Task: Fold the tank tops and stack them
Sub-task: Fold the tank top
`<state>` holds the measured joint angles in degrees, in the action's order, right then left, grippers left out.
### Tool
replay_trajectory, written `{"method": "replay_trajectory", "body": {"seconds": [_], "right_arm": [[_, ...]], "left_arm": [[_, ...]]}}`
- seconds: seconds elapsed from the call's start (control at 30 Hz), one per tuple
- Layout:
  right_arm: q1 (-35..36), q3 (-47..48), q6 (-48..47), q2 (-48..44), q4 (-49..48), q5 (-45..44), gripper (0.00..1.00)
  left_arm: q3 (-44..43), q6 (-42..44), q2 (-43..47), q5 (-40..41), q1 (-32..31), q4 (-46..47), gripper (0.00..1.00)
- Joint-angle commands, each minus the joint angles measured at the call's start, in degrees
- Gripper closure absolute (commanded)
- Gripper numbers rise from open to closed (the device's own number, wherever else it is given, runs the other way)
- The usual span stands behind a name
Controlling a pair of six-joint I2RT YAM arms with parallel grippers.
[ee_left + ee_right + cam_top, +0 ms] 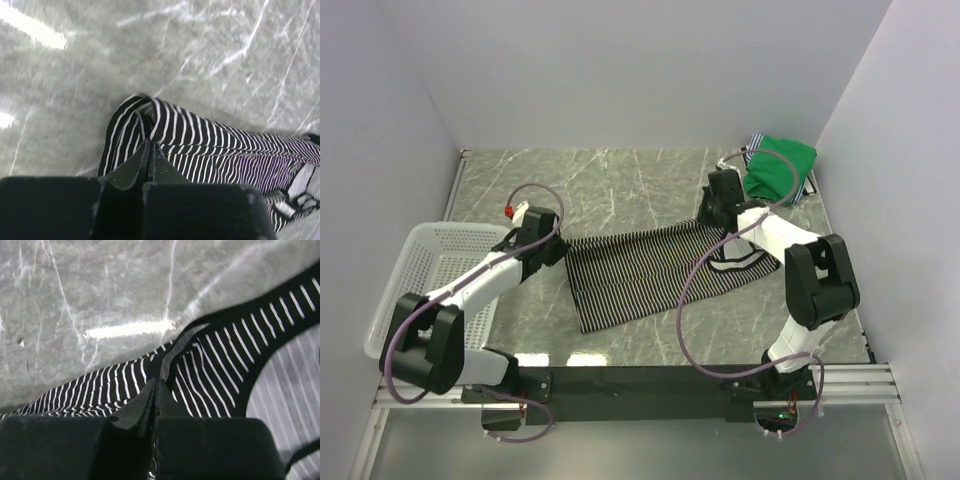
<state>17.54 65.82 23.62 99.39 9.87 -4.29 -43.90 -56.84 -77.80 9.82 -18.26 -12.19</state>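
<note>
A black-and-white striped tank top (640,275) lies spread across the middle of the marble table, straps to the right. My left gripper (563,248) is shut on its far left corner, and the left wrist view shows the striped cloth (210,145) bunched up at the closed tips of that gripper (150,143). My right gripper (706,214) is shut on the far right edge. In the right wrist view its tips (159,381) pinch the cloth (215,370) by a dark-edged strap. A bright green tank top (780,168) sits crumpled at the back right corner.
A white mesh basket (415,245) stands at the left edge beside my left arm. A bit of striped cloth (757,143) pokes out from under the green top. White walls close in the table on three sides.
</note>
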Motion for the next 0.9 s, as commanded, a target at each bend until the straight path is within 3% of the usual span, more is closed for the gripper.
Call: {"method": "replay_trajectory", "body": {"seconds": [0.0,0.33,0.87], "right_arm": [[-0.67,-2.89,2.13,-5.00,-2.48,-2.74,1.00],[-0.67,-14.13,4.51,-11.94,-4.77,-4.32,1.00],[-0.23,-23.28,5.74,-16.08,-6.71,-5.72,1.00]], "left_arm": [[3.28,-1.08,3.70,-0.51,-0.90,1.82,0.99],[10.67,-2.31,11.26,0.11,-4.32,1.81,0.99],[15.86,-4.51,11.09,0.63,-7.66,3.83,0.99]]}}
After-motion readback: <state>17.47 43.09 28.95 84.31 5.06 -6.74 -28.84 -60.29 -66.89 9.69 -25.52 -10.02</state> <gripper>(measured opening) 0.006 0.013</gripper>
